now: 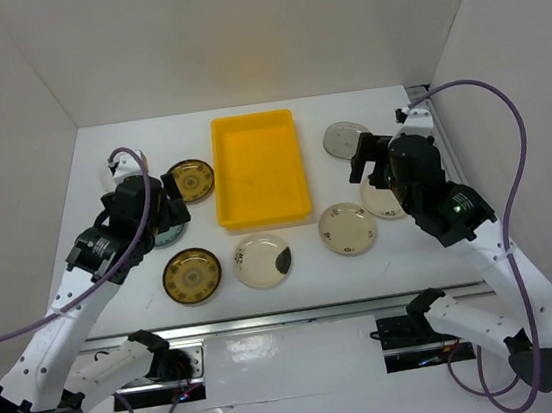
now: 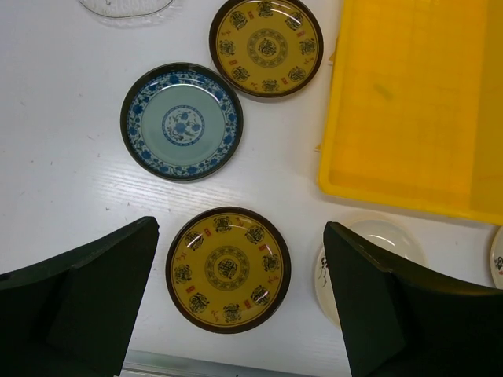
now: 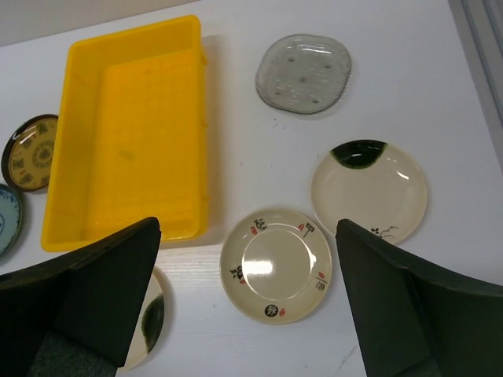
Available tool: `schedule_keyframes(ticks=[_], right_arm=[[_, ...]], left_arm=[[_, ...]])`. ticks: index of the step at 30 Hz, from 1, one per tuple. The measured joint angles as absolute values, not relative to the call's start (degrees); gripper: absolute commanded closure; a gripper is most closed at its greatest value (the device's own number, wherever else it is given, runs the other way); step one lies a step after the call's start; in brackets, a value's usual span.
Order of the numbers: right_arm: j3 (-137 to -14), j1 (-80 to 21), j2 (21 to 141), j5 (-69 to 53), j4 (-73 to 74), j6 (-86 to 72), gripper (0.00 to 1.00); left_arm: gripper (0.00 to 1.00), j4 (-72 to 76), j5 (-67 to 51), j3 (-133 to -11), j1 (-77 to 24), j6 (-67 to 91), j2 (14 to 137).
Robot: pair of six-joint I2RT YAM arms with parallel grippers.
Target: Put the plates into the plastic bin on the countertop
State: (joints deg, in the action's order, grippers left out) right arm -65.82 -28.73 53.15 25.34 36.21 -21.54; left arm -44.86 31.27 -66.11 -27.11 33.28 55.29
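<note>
Yellow plastic bin (image 1: 219, 173) sits lengthwise at the middle of the white worktop (image 1: 306, 285), and every plate in view lies on the worktop outside it.

To its left:
- The far gold-brown plate (image 2: 266, 47) lies just beside the bin wall.
- The blue patterned plate (image 2: 181, 122) lies near that one.
- The near gold-brown plate (image 2: 228, 269) lies closer to the arm bases.
- A clear glassy plate (image 2: 126, 6) shows only at the top edge of the left wrist view.

A cream plate with a black patch (image 1: 263, 260) rests just off the bin's near end.

To the right:
- The grey glassy plate (image 3: 303, 73) lies farthest back.
- A cream plate with a dark rim patch (image 3: 369, 191) lies nearer.
- A cream plate with small marks (image 3: 275, 265) lies just beside that one.

The left tool (image 2: 240, 251) hangs above the near gold-brown plate, fingers spread wide and holding nothing. The right tool (image 3: 247, 236) hangs above the cream plate with small marks, likewise spread wide and empty.
</note>
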Motion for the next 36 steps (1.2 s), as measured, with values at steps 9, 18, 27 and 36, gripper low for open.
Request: schedule_keyframes(ticks=[9, 18, 27, 36], right_arm=[[-48.1, -28.7, 43.5, 27.8, 32.9, -31.0, 0.0], [-30.8, -28.7, 41.8, 28.6, 31.9, -50.6, 0.0], [-22.4, -28.7, 43.9, 28.3, 26.3, -58.7, 0.06], [-17.2, -28.8, 45.3, 28.3, 18.1, -61.1, 0.17]], left_arm=[[0.0, -44.8, 28.8, -66.1, -27.1, 33.1, 56.4], [0.0, -44.3, 24.4, -66.1, -27.1, 32.7, 57.7], [0.0, -43.7, 23.0, -66.1, -27.1, 31.7, 57.7], [0.0, -43.4, 22.6, -66.1, -27.1, 31.7, 57.7]])
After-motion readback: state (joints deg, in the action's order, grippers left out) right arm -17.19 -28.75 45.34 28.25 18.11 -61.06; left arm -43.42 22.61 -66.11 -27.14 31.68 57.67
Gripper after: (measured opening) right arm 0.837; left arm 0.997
